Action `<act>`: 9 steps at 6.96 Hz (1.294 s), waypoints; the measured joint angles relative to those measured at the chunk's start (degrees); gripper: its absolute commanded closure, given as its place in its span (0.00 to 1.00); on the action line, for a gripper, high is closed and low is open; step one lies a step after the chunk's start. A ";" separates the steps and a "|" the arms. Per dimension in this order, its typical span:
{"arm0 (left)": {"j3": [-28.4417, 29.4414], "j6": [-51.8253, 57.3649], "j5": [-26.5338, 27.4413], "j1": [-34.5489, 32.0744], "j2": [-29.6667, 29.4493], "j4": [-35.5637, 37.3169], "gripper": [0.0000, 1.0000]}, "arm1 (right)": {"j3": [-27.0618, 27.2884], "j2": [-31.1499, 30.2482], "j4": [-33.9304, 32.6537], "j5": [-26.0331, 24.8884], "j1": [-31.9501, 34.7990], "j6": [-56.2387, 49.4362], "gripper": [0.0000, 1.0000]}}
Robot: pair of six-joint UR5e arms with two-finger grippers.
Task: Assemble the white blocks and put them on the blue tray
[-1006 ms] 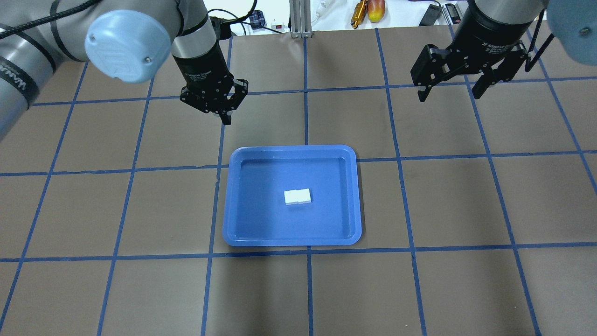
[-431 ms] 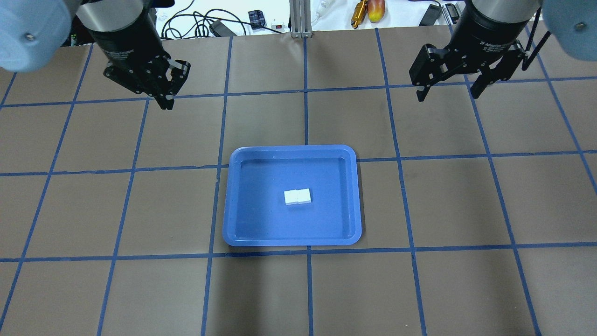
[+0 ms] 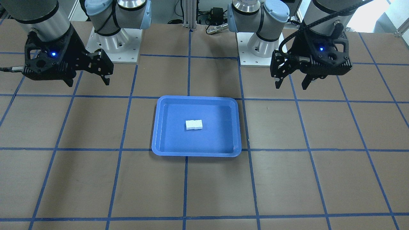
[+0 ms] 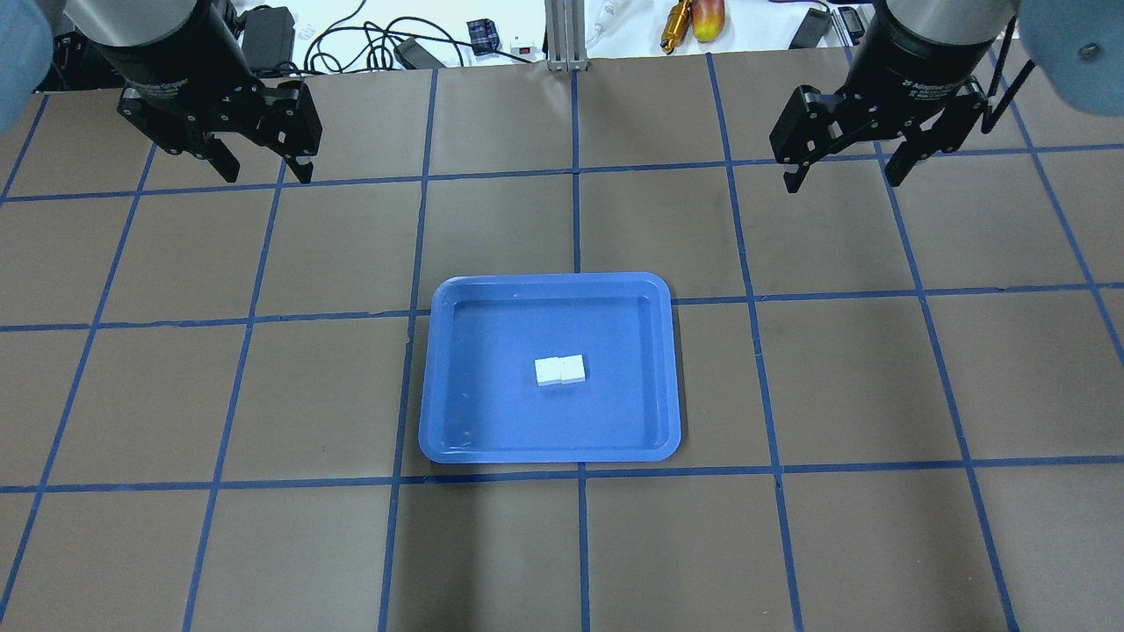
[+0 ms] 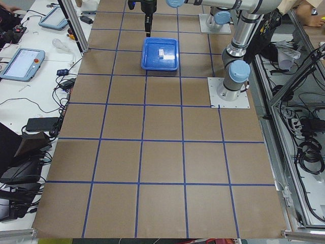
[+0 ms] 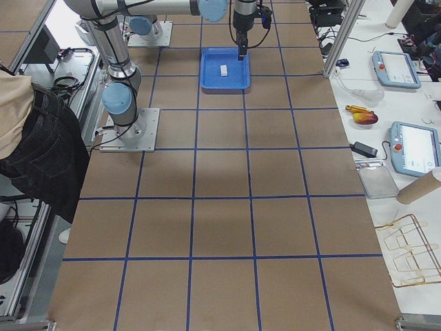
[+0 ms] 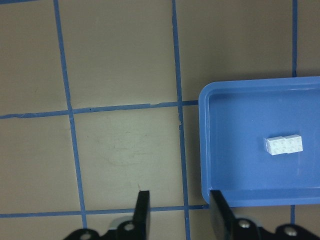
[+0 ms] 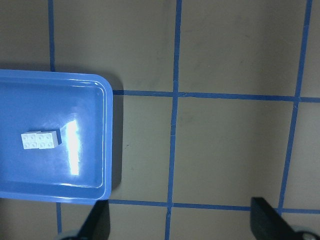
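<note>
The two white blocks (image 4: 560, 370) are joined into one short bar that lies flat near the middle of the blue tray (image 4: 492, 421). The bar also shows in the front view (image 3: 194, 124) and in both wrist views (image 7: 284, 144) (image 8: 39, 140). My left gripper (image 4: 266, 174) is open and empty, raised over the table to the far left of the tray; it appears on the right in the front view (image 3: 290, 85). My right gripper (image 4: 845, 180) is open and empty, raised to the far right of the tray.
The tray sits at the centre of a brown table marked with a blue tape grid. Cables and tools (image 4: 694, 17) and a metal post (image 4: 562, 35) lie along the far edge. The arm bases (image 3: 111, 44) (image 3: 260, 48) stand on the robot's side.
My left gripper has moved left and farther from the tray, and its fingers now stand spread apart. The right gripper, the blocks and the tray have stayed put.
</note>
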 measured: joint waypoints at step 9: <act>-1.73 -0.68 -0.31 -0.49 0.37 1.87 0.00 | 0.04 0.20 -0.69 -0.60 0.97 0.01 0.00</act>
